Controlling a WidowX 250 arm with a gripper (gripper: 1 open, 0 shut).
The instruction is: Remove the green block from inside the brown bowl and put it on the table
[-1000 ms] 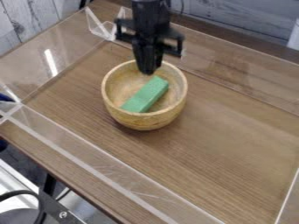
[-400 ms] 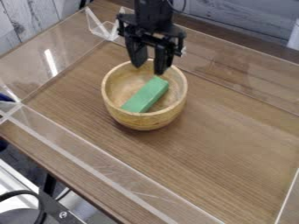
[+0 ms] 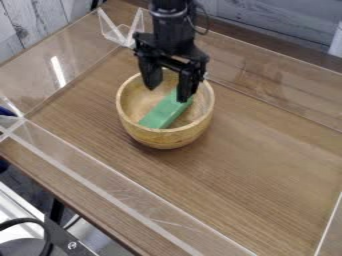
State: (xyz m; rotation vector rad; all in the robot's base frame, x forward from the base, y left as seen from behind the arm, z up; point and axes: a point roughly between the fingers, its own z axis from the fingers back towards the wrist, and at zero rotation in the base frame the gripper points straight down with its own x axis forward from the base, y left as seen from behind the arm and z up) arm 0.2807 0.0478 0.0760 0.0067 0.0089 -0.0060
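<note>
Around the work area you have low clear acrylic walls (image 3: 80, 165) that catch pale glare. At the upper left, beyond them, you see whitish wooden planks (image 3: 34, 25). In the bottom left corner, outside the walls, black cables (image 3: 30, 238) loop beside a light metal frame piece (image 3: 14, 205).

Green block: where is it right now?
In the camera view the green block lies inside the brown bowl, just above and left of frame centre, leaning toward the bowl's far-right wall. The open gripper straddles its upper end.
</note>
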